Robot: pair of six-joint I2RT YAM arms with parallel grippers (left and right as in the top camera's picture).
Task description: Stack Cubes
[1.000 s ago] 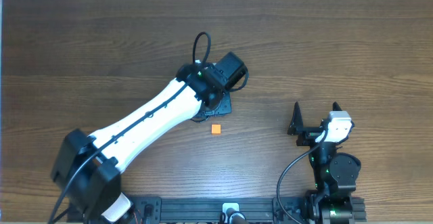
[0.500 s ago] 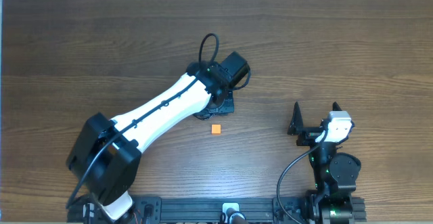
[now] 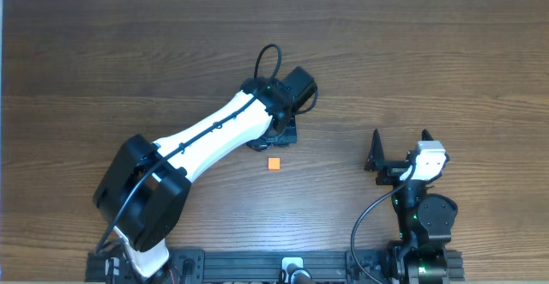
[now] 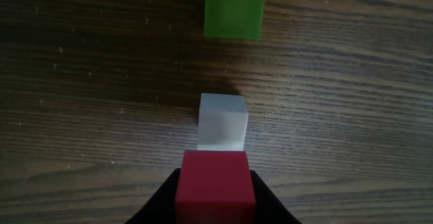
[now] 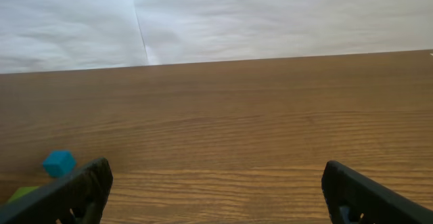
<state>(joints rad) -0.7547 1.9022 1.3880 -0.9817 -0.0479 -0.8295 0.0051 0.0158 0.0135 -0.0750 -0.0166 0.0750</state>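
Left hand clamped on the red cube at the bottom centre of its wrist view. The white cube lies just above it in frame, slightly right. Released off-centre, red could slide off, or shove white across the counter.

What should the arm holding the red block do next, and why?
Probably ease the red cube forward until it is right over the white cube. The left gripper is shut on the red cube, and the white cube sits just ahead of it, not yet underneath.
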